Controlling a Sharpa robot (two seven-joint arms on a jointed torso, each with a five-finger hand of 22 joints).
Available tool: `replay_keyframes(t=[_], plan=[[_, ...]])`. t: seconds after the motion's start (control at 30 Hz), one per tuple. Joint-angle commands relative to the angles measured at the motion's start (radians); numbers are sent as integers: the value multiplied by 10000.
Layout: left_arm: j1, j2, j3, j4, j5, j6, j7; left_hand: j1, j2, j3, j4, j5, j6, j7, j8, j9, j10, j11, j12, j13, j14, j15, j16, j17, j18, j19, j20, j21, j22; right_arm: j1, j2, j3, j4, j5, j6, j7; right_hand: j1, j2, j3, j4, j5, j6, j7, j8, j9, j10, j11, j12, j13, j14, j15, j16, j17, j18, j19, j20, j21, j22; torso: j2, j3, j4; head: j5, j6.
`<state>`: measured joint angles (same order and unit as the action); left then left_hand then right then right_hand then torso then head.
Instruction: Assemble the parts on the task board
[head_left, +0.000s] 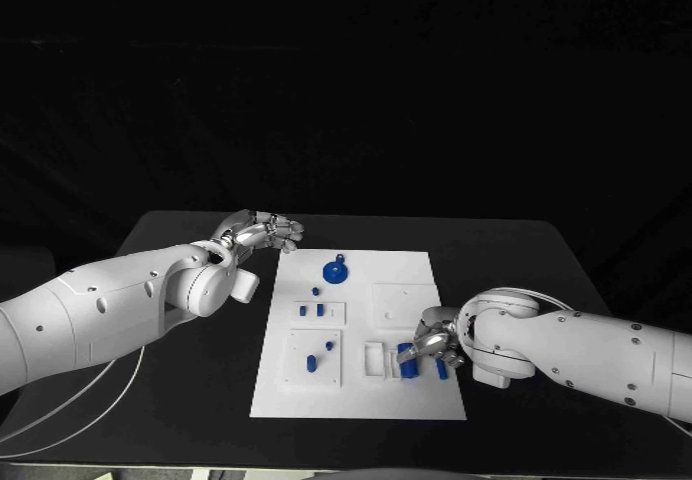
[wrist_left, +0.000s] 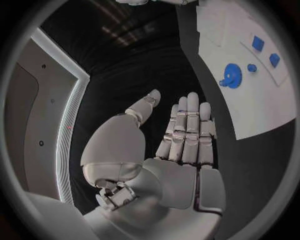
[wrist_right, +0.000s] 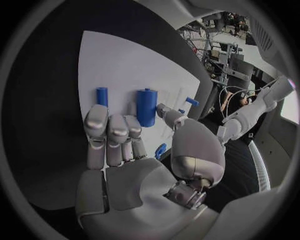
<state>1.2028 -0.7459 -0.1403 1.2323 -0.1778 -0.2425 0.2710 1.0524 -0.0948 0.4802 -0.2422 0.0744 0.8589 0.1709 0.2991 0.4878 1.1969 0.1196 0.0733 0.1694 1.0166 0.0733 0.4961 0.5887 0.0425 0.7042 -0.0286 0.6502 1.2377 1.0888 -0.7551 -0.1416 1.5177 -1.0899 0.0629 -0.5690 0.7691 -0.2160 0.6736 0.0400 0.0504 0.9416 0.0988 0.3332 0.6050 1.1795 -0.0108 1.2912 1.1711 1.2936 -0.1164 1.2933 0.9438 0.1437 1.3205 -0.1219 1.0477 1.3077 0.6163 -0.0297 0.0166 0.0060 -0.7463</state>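
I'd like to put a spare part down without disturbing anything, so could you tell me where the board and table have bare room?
The task board is bare along its far right, beyond the blue gear, and along its near edge. The black table is bare far right. It is crowded near right, where the right hand sits over blue pegs; the left hand hovers off the far-left corner.

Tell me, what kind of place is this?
Probably a robotics lab test bench: a black table carries a white task board with small blue parts, and the right hand works there.

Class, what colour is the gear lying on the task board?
The gear is blue; the left wrist view shows it best.
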Motion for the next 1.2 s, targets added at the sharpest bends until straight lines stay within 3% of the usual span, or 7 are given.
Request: replay_keyframes(t=[0.03,0.5,0.63,0.87,0.97,1.2], plan=[[8,-8,5,44,53,160,128,-96,-15,1,67,-34,-78,-9,53,-11,16,10,-5,-11,57,-19,-66,14,92,88,5,-40,12,-176,99,-52,-83,-316,85,19,-7,-106,-6,46,-10,-87,65,-78,-132,-50,35,-70,-24,11,6,-33,9,1181,16,-14,44,134,11,-10,20,27,-37],[9,-20,6,49,53,156,111,-111,-15,-4,76,-33,-85,-8,52,-15,14,10,-6,-17,59,-20,-84,32,93,87,4,-49,20,-254,204,-57,-152,-336,34,-6,100,-120,55,-35,-10,-91,69,-89,-95,-88,40,-111,-26,9,11,-53,16,1181,7,-21,48,134,9,-17,8,117,-100],[9,-32,6,38,53,151,115,-113,-12,-4,79,-32,-87,-8,52,-16,14,10,-5,-18,60,-20,-88,36,94,87,4,-50,21,-253,150,-59,-96,-419,-135,1,370,32,254,-255,14,-26,60,-80,-47,-74,33,-135,7,22,8,-70,25,1181,-1,-14,60,138,9,-13,-2,132,-99],[9,-45,6,15,54,151,117,-113,-11,-4,79,-31,-86,-8,53,-17,15,9,-5,-19,61,-21,-93,43,95,87,3,-53,24,-245,-82,-57,229,-337,-500,47,462,642,515,-716,44,250,2,-41,41,26,-19,-183,95,47,-31,-95,54,1181,-27,87,120,163,15,-8,-3,131,-120],[9,-52,6,1,54,152,115,-113,-11,-4,79,-30,-85,-9,54,-17,16,9,-4,-20,62,-21,-96,46,95,87,3,-54,26,-104,-258,-55,454,-227,-650,48,346,743,583,-889,76,337,-18,-64,54,85,-37,-204,141,58,-45,-107,65,1181,-33,138,145,165,14,-8,-9,128,-120],[9,-60,6,-29,58,152,106,-110,-12,-3,77,-29,-83,-10,57,-17,18,7,-3,-21,64,-22,-101,53,96,87,2,-57,29,324,-492,-53,842,-60,-1021,35,211,738,696,-1058,72,448,-42,-91,70,127,-58,-248,181,69,-65,-132,71,1181,-33,175,161,154,10,-20,-18,100,-115]])
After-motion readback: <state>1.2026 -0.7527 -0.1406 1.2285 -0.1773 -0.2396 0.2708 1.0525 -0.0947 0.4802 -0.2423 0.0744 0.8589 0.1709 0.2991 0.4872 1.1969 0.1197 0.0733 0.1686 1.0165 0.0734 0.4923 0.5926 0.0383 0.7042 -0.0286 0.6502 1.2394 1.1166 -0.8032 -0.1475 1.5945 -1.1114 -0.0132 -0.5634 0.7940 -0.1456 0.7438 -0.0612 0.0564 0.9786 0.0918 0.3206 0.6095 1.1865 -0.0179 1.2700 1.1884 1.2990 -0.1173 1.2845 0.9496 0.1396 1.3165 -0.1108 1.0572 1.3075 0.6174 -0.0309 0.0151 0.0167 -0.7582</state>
